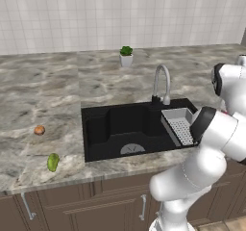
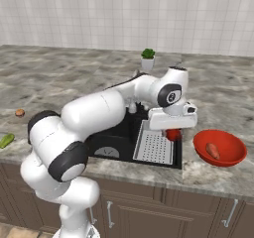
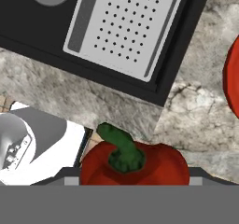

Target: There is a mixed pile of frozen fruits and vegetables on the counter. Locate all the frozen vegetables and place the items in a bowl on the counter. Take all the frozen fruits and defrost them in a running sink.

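the left base view looks forward and down from behind the arm, with the sink (image 1: pixel 137 129) mid-frame and the counter (image 1: pixel 43 90) running left. the right base view faces the same sink (image 2: pixel 149 143) from the other side, the bowl (image 2: pixel 220 148) at its right. the hand view looks closely down on the rack (image 3: pixel 126 27) in its upper half.

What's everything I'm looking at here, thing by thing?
Red pepper: one, red with green stem, held in the gripper above the sink's right edge.
Bowl: one, red, on the counter right of the sink.
Carrot: one, orange, in the bowl.
Brown ball: one, left counter.
Yellow-green fruit: one, near the left counter edge.
Sink: one, black.
Rack: one, grey, perforated, in the sink.
Faucet: one, steel.
Potted plant: one, green in a white pot.
Counter: grey-brown marble.
Gripper: one, closed on the pepper.
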